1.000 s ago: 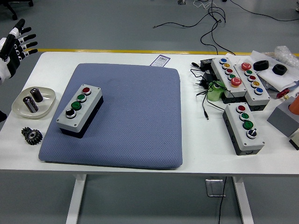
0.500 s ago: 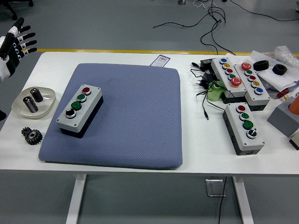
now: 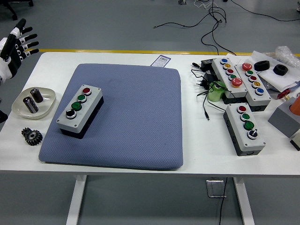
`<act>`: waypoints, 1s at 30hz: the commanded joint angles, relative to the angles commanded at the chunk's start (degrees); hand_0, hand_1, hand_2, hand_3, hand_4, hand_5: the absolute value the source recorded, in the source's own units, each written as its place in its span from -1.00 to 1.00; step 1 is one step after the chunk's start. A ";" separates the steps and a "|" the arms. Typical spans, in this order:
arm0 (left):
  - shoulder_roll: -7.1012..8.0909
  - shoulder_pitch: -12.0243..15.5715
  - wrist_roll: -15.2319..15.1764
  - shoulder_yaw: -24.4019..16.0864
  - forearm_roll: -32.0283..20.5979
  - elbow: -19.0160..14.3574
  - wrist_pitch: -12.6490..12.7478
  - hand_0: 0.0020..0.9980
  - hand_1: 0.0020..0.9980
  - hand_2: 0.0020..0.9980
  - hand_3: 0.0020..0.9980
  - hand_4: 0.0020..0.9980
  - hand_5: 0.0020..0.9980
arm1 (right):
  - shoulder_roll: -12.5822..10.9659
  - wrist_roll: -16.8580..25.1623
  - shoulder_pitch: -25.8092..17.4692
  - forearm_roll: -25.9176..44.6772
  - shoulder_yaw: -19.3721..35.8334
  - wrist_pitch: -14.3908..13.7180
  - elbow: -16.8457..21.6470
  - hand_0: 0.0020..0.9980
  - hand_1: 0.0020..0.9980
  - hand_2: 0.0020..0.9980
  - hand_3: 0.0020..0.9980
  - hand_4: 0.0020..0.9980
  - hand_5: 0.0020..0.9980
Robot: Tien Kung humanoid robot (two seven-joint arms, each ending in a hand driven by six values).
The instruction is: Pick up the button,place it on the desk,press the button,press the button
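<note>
Boxy grey button box [image 3: 80, 111] rests on quilted blue mat [image 3: 136, 117]; left robot hand [image 3: 15, 44], seemingly empty, fingers splayed.

A grey button box [image 3: 80, 111] with red, green, green and black buttons lies flat, angled, on the blue mat's [image 3: 136, 117] left part.

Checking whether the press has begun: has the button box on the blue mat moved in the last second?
No. The button box lies at the same spot and angle near the blue mat's left edge. The left hand hovers off the table's far-left corner.
</note>
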 joint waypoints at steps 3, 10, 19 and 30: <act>0.00 0.11 0.09 0.08 0.81 -0.13 0.28 0.62 0.72 0.79 0.83 0.66 0.79 | 0.02 -0.02 -0.02 0.02 0.07 -0.03 0.00 0.33 0.45 0.55 0.33 -0.26 -0.72; 0.14 1.00 8.09 1.12 14.68 -6.08 5.91 0.69 0.82 0.84 0.87 0.68 0.73 | 0.06 -0.05 -0.21 -0.42 0.51 0.00 0.00 0.33 0.45 0.55 0.33 -0.26 -0.72; -0.15 3.53 26.49 4.13 35.91 -16.26 4.17 0.96 1.00 1.00 1.00 0.98 0.59 | 0.12 0.01 -0.51 -1.19 1.14 0.01 0.00 0.33 0.44 0.55 0.33 -0.26 -0.72; -1.62 7.31 33.68 7.56 62.35 -22.55 1.54 1.00 1.00 1.00 1.00 1.00 0.58 | 0.32 0.17 -0.61 -1.37 1.39 0.01 0.00 0.33 0.44 0.55 0.33 -0.27 -0.72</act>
